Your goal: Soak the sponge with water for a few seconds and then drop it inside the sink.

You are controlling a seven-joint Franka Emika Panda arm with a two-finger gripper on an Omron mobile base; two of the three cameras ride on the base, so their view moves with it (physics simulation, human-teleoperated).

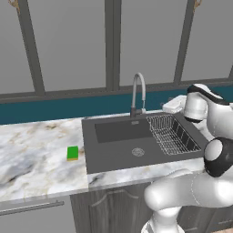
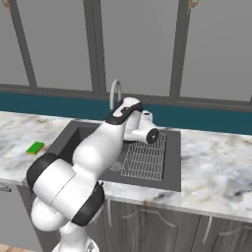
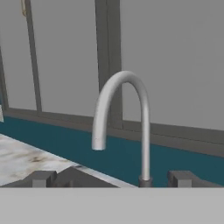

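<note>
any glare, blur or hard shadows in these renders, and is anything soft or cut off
Left base view: flat even light, no glare, the sponge crisp on the marble counter. Right base view: the white arm covers much of the sink. Hand view: the faucet looks slightly soft, with smooth shading and no hard shadow.

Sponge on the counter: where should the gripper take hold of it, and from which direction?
Probably from straight above. The sponge lies flat, green face up, on the marble counter left of the sink, with free space around it. Close the jaws across its narrower width, pressing on the two long side edges. The gripper is open above the sink.
</note>
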